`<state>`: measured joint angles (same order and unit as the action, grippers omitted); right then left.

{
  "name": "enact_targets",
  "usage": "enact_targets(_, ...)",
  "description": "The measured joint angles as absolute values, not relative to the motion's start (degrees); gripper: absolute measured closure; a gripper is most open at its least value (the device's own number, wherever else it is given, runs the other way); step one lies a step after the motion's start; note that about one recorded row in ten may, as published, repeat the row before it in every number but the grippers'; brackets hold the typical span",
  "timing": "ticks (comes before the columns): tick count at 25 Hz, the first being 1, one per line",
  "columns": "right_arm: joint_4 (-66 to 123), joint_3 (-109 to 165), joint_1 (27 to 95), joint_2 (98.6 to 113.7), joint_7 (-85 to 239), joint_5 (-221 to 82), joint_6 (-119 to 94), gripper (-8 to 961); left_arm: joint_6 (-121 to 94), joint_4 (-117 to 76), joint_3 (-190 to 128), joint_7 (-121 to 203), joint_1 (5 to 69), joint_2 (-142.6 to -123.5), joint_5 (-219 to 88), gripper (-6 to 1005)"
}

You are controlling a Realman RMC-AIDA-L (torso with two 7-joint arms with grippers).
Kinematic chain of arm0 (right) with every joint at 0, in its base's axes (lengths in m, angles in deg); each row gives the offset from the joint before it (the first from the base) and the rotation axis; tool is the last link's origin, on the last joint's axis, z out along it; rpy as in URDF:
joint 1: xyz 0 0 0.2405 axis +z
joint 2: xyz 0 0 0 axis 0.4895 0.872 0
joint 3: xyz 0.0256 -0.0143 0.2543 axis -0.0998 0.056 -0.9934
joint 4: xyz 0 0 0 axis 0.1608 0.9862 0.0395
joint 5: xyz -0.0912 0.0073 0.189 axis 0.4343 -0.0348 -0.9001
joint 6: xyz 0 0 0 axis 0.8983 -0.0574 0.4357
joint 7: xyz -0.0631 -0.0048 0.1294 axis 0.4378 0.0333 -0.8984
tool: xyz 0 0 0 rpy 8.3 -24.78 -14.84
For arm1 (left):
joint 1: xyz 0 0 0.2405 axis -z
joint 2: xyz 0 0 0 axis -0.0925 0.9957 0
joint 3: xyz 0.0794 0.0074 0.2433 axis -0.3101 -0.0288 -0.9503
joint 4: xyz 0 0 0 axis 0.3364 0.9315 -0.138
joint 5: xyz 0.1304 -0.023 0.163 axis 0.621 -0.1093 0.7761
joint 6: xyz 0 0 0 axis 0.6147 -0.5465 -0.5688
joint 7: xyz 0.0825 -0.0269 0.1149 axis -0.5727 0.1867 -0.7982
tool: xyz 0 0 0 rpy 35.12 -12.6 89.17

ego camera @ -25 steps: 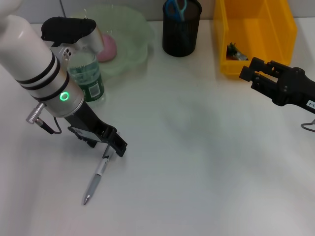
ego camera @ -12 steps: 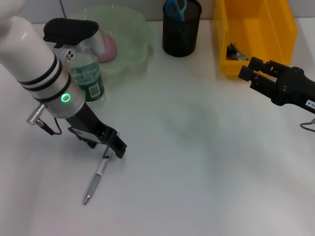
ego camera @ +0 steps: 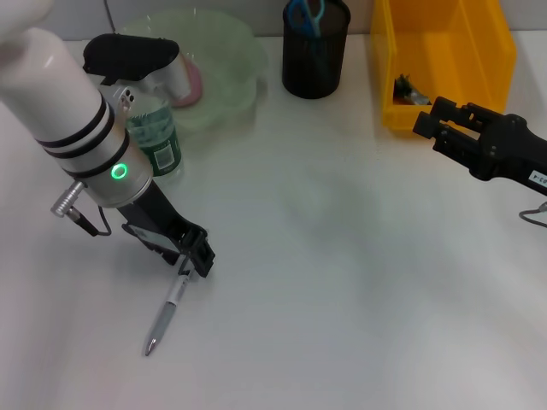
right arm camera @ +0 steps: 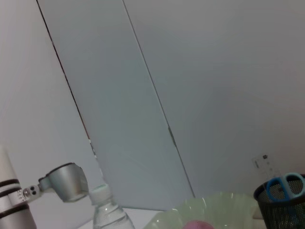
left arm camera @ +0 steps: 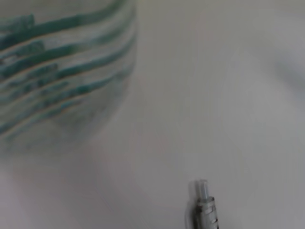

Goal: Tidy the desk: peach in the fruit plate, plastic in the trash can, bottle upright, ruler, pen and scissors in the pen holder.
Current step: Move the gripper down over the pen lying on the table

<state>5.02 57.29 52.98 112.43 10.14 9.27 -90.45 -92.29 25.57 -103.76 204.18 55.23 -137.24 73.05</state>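
- The white desk (ego camera: 342, 282) carries everything in the head view.
- The left arm (ego camera: 77, 120) reaches down across the near left part of the desk, a green light ring lit on its wrist.
- The yellow trash can (ego camera: 444, 51) stands at the far right with a small dark scrap of plastic (ego camera: 408, 90) lying inside it.
- The pale green fruit plate (ego camera: 226, 64) sits at the far left and holds the pink peach (ego camera: 190, 84), partly hidden by the left arm.
- The right gripper (ego camera: 432, 128) hangs just near the trash can's front wall; its jaws stand about half open.
- The black mesh pen holder (ego camera: 316, 51) stands between the plate and the trash can, with blue-handled scissors (ego camera: 304, 15) in it; the right wrist view also shows a clear ruler (right arm camera: 265, 164) standing in it.
- The bottle (ego camera: 154, 141) stands upright near the plate, its green label facing the camera, just behind the left arm.
- The left gripper (ego camera: 190, 259) is low over the desk at the upper end of the pen, jaws wide apart around it, not visibly clamped.
- The silver pen (ego camera: 164, 314) lies flat on the desk, its tip pointing toward the near edge; its end shows in the left wrist view close to the bottle.
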Motion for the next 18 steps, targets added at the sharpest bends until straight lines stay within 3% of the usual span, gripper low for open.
enact_targets(6, 5.0, 57.2, 53.1, 112.43, 10.1, 9.3, -90.0, 480, -92.6, 26.0, -105.3, 204.9, 55.9, -137.23, 73.1, 489)
enact_targets(18, 5.1, 57.0, 53.5, 112.43, 10.1, 9.3, -89.8, 480, -92.4, 25.6, -106.5, 205.2, 56.9, -137.3, 73.1, 488)
